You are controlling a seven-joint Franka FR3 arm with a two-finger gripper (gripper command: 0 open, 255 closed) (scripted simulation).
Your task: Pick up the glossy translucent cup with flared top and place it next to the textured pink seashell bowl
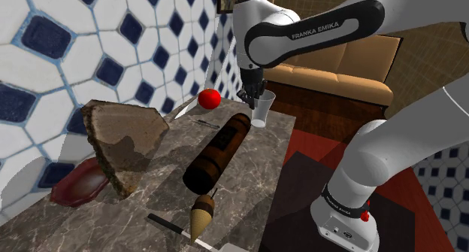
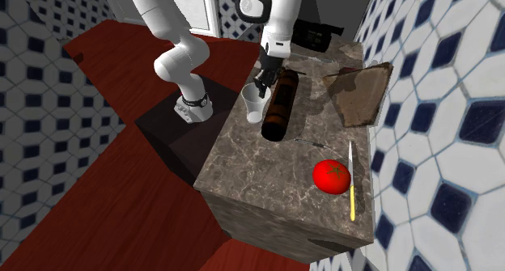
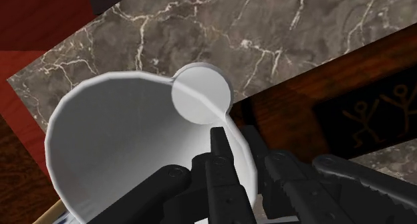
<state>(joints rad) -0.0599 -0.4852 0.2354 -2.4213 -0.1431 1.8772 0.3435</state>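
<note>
Jaws: clenched on the cup (image 3: 113,142) at its rim, one finger (image 3: 217,149) inside the wall and the other outside.
Cup: at the worktop (image 1: 255,168) edge on the stand's side, near the bottle (image 1: 218,151) end. You cannot tell if its base is touching the worktop.
Handling: it looks light, thin-walled and glossy, so probably slippery. The flared wall may bend or slide out under a hard squeeze.
Hold: a rim pinch is suitable, but keep the cup upright and move slowly, as it can swing around the pinch.
Bowl (image 1: 79,184): dark pink, well apart from the cup, past the bottle and slab (image 1: 124,141). You should carry the cup above both.
</note>
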